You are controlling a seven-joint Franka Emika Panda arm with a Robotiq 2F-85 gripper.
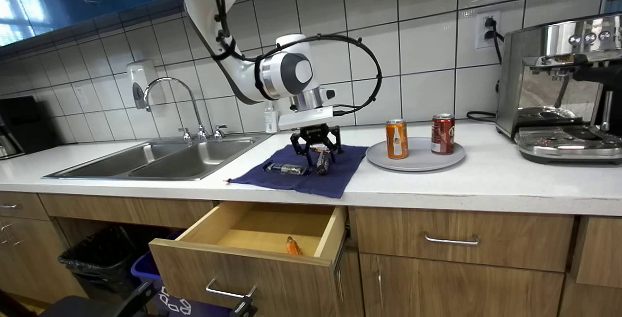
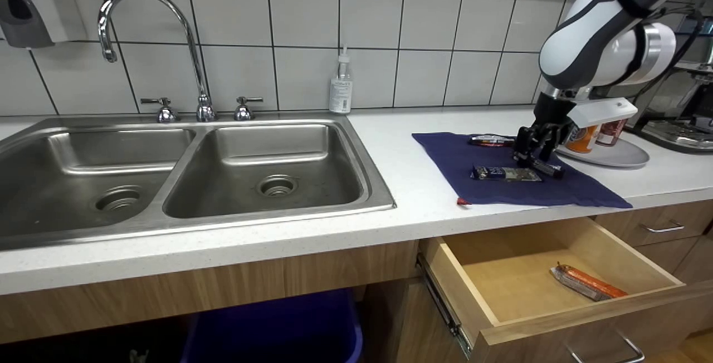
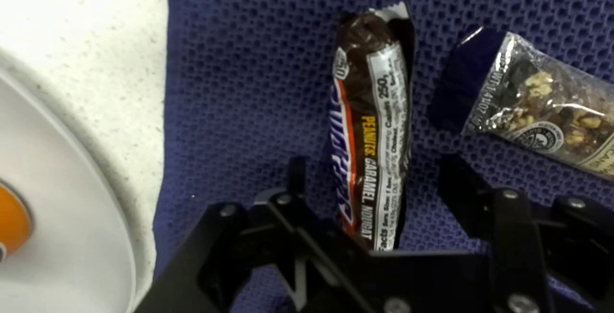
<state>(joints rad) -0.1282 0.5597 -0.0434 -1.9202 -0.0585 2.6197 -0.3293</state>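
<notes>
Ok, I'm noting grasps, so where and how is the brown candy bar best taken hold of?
I'd probably grip the brown candy bar near its middle, coming from above, with the fingers closing across its width. It is long and slim, lying on the blue cloth, its long sides facing the open fingers with a gap on each side.

Glossy, crinkled plastic on the candy bar (image 3: pixel 371 130), and look, shiny see-through film on the nut bar (image 3: pixel 551 106)! The cloth (image 3: pixel 249 87) is matt and dimpled, the pincer (image 3: pixel 374 174) dull with bright metal screws (image 3: pixel 396 305). And there's a smooth satin plate (image 3: pixel 72 236), gleaming tiles (image 1: pixel 427 44), brushed-steel sink (image 2: pixel 379 193), polished chrome tap (image 2: pixel 205 111), wood-grain drawer front (image 1: pixel 272 278).
</notes>
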